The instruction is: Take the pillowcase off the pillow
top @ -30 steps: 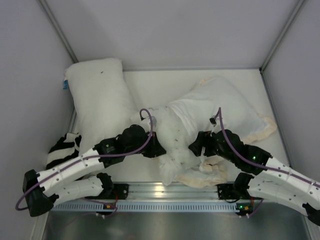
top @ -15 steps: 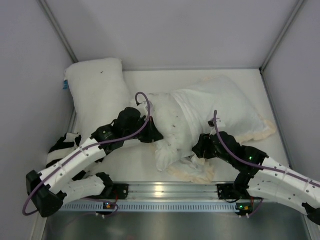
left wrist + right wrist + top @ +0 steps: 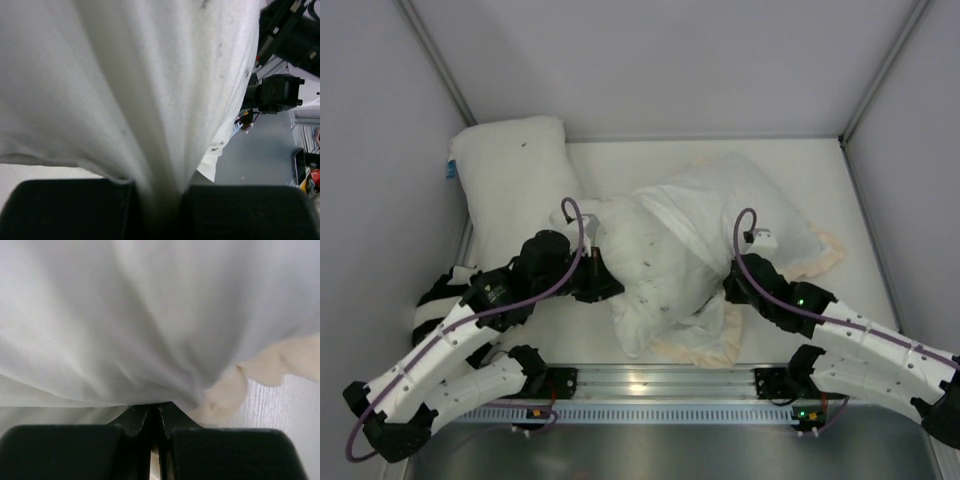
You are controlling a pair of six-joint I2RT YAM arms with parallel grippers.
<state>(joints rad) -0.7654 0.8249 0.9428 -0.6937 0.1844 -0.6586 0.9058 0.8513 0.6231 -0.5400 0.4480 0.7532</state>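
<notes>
At the far left of the desk (image 3: 640, 165), a spare white pillow (image 3: 515, 190) lies against the wall, with a black-and-white striped cloth (image 3: 435, 305) near its near end. Just to its right the left claw (image 3: 612, 285) is clamped on the pillow (image 3: 645, 265). The left wrist view shows speckled white fabric gathered into folds and pinched tight between the two black fingers (image 3: 70, 210). The pillow sits mid-desk at a slant, its near-left end bare and plump and its far-right end tucked inside the pillowcase (image 3: 765, 215).

The pillowcase spreads toward the right wall, cream-white face up, and its ruffled trim (image 3: 705, 345) spills out at the near edge and again on the right side. The right claw (image 3: 730, 290) bites the pillowcase beside the pillow's near flank. Its wrist camera shows the fingers drawn together on smooth white cloth, with a scrap of cream ruffle just to their right.
</notes>
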